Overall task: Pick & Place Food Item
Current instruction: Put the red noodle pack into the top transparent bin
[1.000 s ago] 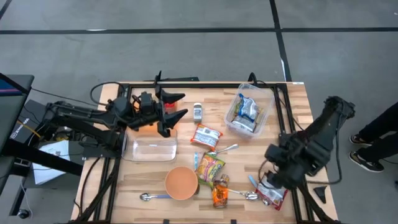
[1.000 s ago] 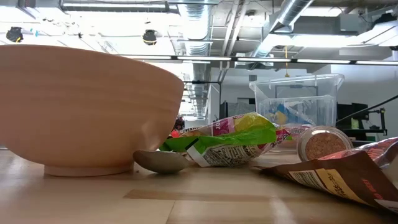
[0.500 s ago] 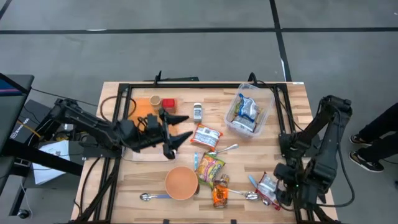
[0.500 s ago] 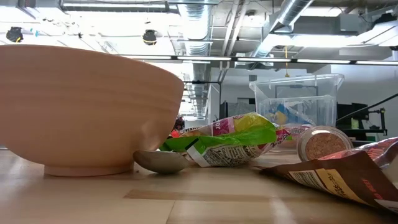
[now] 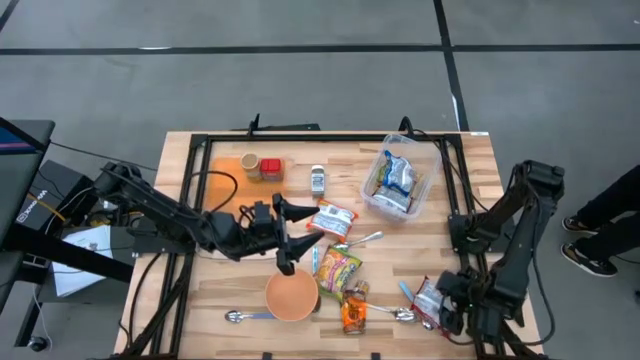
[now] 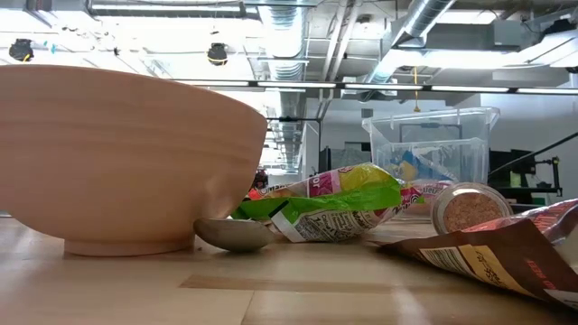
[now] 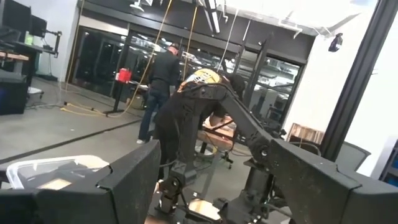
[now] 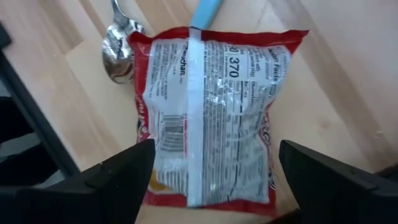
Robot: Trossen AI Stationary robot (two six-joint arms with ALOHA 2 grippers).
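A red noodle packet point(image 5: 430, 302) lies flat on the table at the near right, its white back up in the right wrist view point(image 8: 211, 112). My right gripper point(image 5: 447, 313) hangs open just above it, pointing down, with one finger on either side of the packet point(image 8: 214, 149); it touches nothing. My left gripper point(image 5: 291, 237) is open and empty over the table's middle, between the wooden bowl point(image 5: 292, 293) and a red-and-white snack packet point(image 5: 332, 217). It points toward the table's right point(image 7: 214, 155).
A green-yellow packet point(image 5: 338, 268) and an orange packet point(image 5: 352, 313) lie by the bowl. A clear bin point(image 5: 398, 185) with packets stands far right. Spoons point(image 5: 238, 317) point(image 5: 394, 313) point(image 8: 118, 46), a spice jar point(image 5: 318, 180) and small jars point(image 5: 258, 165) lie about. People stand beyond the table point(image 7: 158, 87).
My left gripper has swung from the far left of the table toward the near edge and the right, ending over the middle beside the bowl, still open. My right gripper has gone toward the near edge and down over the red noodle packet.
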